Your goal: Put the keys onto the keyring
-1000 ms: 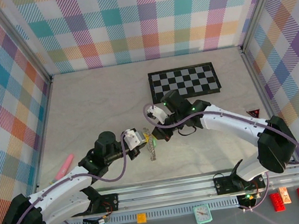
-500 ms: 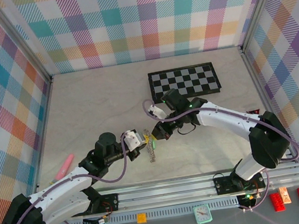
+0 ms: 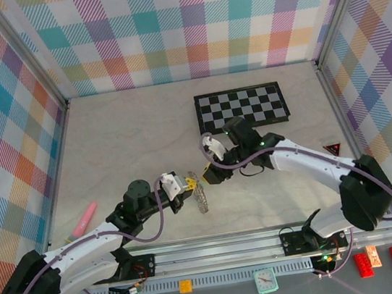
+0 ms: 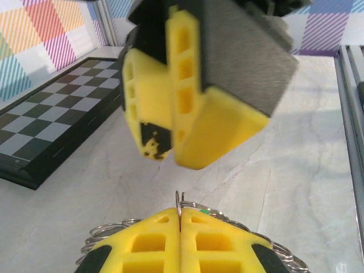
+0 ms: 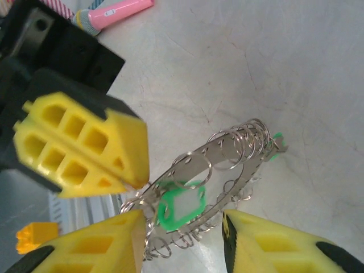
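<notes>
The keyring [image 3: 202,199] is a flat grey metal band hung with several small wire rings, held on edge above the table. My left gripper [image 3: 185,186] is shut on its rim; the thin metal edge sticks up between the closed yellow fingertips [image 4: 165,227]. In the right wrist view a green-headed key [image 5: 181,205] hangs against the keyring [image 5: 227,149], and a second green piece [image 5: 275,145] shows at the band's far end. My right gripper [image 5: 182,227] stands open just short of the ring and touches nothing. It hovers just right of the left gripper [image 5: 85,151] and appears in the top view as the right gripper [image 3: 211,173].
A black-and-white checkerboard [image 3: 242,107] lies behind the grippers. A pink object [image 3: 84,219] rests at the left edge of the table. Beyond the front rail sit red bricks [image 3: 363,264], a small clock [image 3: 264,281] and an orange brick [image 3: 185,286].
My right gripper has opened and let go of the green key, which now hangs at the ring. The left gripper still holds the ring, which has tilted a little.
</notes>
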`<state>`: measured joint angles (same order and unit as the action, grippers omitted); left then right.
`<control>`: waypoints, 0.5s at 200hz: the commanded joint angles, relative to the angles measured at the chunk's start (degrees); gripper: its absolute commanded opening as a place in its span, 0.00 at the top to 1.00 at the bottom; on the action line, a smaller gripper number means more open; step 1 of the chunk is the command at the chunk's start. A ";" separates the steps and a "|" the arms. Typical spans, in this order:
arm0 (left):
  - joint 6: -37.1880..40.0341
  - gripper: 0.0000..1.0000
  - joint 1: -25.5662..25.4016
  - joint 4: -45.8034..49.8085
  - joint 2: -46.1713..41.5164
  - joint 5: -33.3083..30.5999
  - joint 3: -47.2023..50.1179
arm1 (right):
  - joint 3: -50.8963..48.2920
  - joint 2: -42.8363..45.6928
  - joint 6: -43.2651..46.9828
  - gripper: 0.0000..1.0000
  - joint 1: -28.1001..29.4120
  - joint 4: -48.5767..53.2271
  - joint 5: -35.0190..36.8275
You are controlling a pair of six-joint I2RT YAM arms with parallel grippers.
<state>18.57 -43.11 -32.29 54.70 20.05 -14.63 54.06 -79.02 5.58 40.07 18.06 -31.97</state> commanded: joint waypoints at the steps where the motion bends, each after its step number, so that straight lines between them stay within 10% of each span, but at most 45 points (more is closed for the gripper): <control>1: -4.28 1.00 -0.57 -9.01 1.36 1.74 0.64 | -4.87 5.87 8.24 0.56 -0.36 -8.36 0.90; 100: -10.74 1.00 -0.55 -12.33 3.18 2.48 0.74 | -15.33 12.52 19.09 0.57 2.31 -16.73 7.32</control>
<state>10.28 -43.11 -39.94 58.87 20.51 -14.37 40.53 -66.46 20.29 41.32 5.58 -25.28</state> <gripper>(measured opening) 0.045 0.433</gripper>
